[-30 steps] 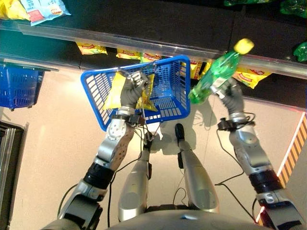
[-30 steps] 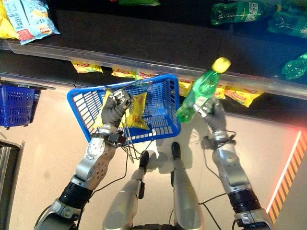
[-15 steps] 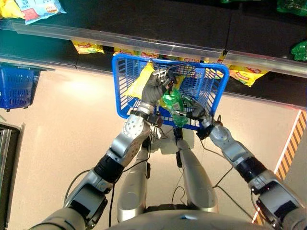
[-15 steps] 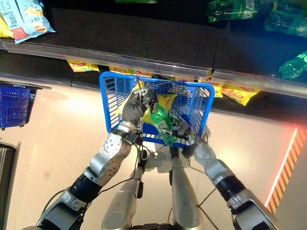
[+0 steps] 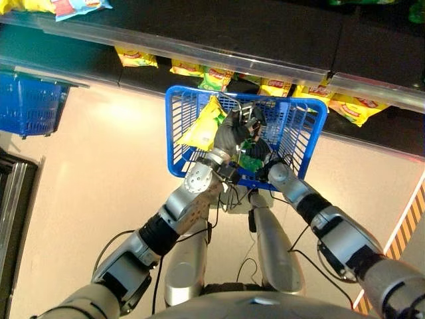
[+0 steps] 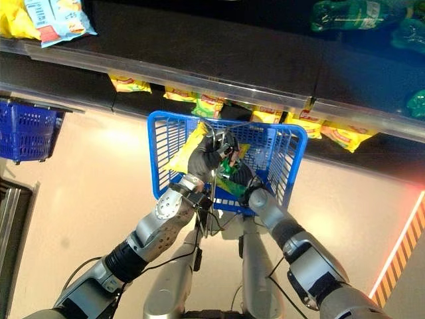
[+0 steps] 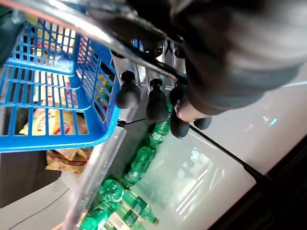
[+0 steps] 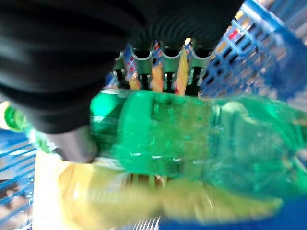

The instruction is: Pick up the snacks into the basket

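Right hand (image 8: 72, 62) fingers apparently wrap ribbed green plastic bottle (image 8: 192, 139) inside lattice basket (image 5: 182, 109)

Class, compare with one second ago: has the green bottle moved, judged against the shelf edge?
Yes. The green bottle, earlier raised at the shelf edge, has come down and away from it into the blue basket, right hand still gripping it.

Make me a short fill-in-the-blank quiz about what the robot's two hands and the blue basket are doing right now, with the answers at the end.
1. The left hand is curled round the basket's metal ____.
2. The right hand holds a green ____ inside the blue basket.
3. The snack bag already lying in the basket is ____ in colour.
4. A second blue basket stands on the robot's ____ side.

Missing words: handle; bottle; yellow; left
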